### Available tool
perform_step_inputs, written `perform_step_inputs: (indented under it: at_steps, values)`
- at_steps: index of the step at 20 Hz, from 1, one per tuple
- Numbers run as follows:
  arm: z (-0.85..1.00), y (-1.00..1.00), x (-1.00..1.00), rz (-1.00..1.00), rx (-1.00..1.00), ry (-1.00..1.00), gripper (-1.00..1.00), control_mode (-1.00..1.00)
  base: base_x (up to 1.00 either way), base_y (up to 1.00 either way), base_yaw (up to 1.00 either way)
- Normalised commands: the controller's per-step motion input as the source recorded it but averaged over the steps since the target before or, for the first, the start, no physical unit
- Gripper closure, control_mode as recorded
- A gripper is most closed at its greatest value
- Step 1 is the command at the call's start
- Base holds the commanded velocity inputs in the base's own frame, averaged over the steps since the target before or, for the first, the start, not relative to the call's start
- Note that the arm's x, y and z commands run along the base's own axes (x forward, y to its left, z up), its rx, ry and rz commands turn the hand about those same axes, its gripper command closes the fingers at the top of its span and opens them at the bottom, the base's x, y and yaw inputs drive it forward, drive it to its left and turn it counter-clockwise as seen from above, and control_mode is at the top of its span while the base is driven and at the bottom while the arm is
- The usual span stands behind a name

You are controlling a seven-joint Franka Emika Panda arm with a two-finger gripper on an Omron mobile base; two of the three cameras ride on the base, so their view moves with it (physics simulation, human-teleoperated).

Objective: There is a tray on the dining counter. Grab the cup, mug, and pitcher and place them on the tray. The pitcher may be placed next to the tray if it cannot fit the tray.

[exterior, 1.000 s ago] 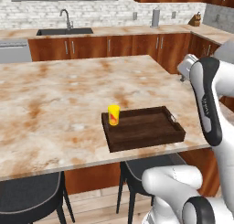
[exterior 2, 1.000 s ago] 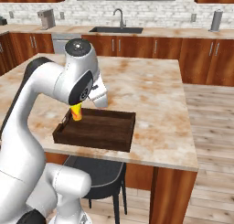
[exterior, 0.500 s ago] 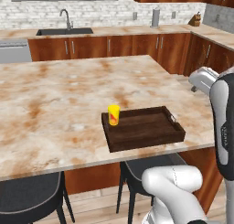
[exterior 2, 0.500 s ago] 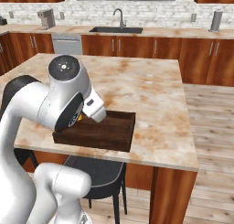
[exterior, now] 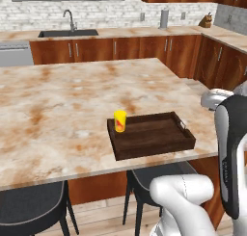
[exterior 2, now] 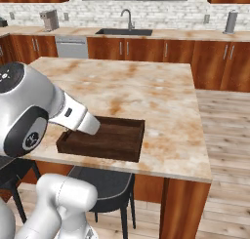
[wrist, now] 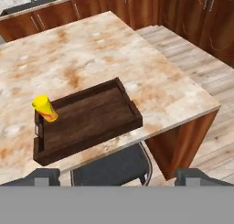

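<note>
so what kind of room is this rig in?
A home-style kitchen, rendered. A marble-topped dining counter with stools beneath, a sink with faucet on the back counter, and wood cabinets. A tray holding a yellow cup sits on the island.

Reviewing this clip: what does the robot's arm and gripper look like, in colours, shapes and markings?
The arm is made of glossy white rounded segments with dark grey to black bands at the joints; one dark joint cap carries a small white logo. In the left base view a long dark strip runs down a white link. The gripper has two small dark grey blocky fingertips. No cables are visible.
</note>
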Motion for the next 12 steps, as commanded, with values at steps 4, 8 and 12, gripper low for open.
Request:
perform_step_inputs:
  at_steps: [4,8,12]
  values:
    - [0.06,0.29,-0.09,0.11,-0.17,0.0,-1.0,-1.0,0.0,0.0,0.0]
    - [0.0,0.07,-0.1,0.24,-0.01,0.0,-1.0,-1.0,0.0,0.0,0.0]
    - [0.0,0.09,-0.07,0.31,0.0,0.0,-1.0,-1.0,0.0,0.0,0.0]
